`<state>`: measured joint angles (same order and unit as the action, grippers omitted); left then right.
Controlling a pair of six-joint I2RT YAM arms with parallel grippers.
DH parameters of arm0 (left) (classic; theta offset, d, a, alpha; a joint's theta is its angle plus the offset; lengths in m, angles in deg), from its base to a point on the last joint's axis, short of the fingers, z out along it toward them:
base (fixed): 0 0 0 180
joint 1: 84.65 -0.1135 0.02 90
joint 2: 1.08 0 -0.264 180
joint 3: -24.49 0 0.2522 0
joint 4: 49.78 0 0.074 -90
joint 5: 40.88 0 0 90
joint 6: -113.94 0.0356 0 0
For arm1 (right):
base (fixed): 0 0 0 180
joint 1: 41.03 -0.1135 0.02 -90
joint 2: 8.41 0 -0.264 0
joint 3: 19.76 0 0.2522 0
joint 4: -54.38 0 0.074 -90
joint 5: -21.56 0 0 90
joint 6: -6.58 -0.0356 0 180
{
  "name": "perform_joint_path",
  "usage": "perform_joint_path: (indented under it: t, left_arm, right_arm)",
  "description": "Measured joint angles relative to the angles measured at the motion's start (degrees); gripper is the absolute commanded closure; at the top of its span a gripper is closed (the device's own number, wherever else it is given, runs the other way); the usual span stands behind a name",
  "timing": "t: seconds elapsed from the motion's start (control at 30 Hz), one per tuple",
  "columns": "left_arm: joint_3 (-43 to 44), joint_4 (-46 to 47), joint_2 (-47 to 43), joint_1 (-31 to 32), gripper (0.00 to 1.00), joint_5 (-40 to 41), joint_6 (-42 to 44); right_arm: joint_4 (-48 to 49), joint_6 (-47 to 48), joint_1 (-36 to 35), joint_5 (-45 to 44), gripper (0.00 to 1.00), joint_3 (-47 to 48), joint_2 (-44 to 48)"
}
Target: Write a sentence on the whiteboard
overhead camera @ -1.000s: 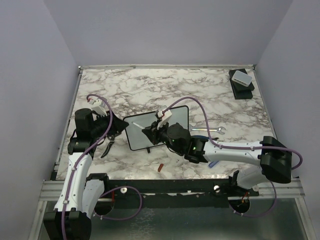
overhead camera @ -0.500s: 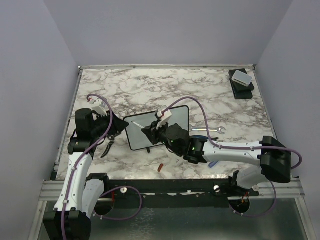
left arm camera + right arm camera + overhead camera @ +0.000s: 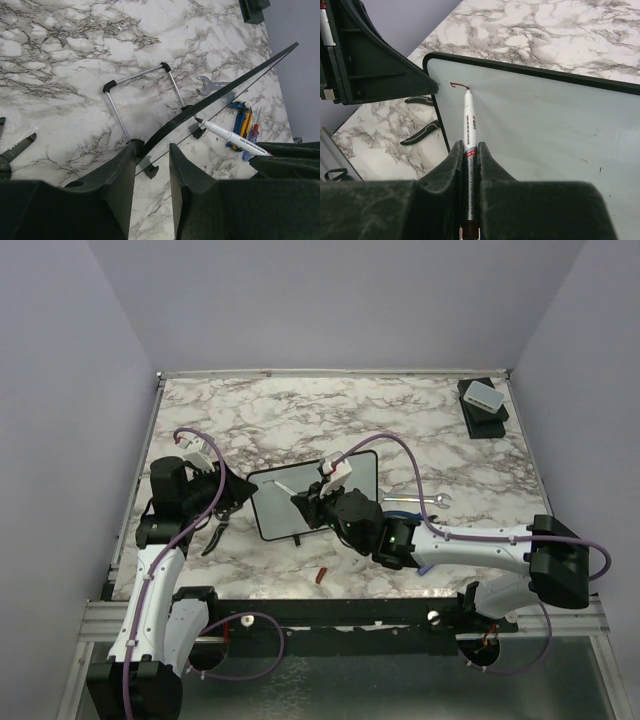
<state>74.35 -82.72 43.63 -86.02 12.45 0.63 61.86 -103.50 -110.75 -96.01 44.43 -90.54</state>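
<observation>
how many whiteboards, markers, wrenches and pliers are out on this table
whiteboard: 1
marker: 1
wrench: 1
pliers: 1
total: 4

Your tabletop (image 3: pixel 420 430) is white marble with grey-brown veining all over. The whiteboard (image 3: pixel 545 125) is pale white-grey with a thin black frame, and there's a short reddish-brown stroke (image 3: pixel 459 85) near its top corner. The marker (image 3: pixel 469 125) is white with red lettering and a red band. Both claws, left (image 3: pixel 150 170) and right (image 3: pixel 469 165), are matte black. The wrench (image 3: pixel 418 501) is silver.
</observation>
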Motion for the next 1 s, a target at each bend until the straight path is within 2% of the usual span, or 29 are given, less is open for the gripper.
perform_joint_path:
  t: [0.37,1.0]
  left_arm:
    - [-0.1,0.3,0.0,0.0,0.67,0.1,0.0]
    - [-0.2,0.2,0.2,0.0,0.67,0.1,-0.3]
  right_arm:
    - [-1.2,-0.9,-0.1,-1.6,0.99,-1.0,1.2]
    - [2.7,6.7,-2.7,-1.5,0.99,-1.7,0.0]
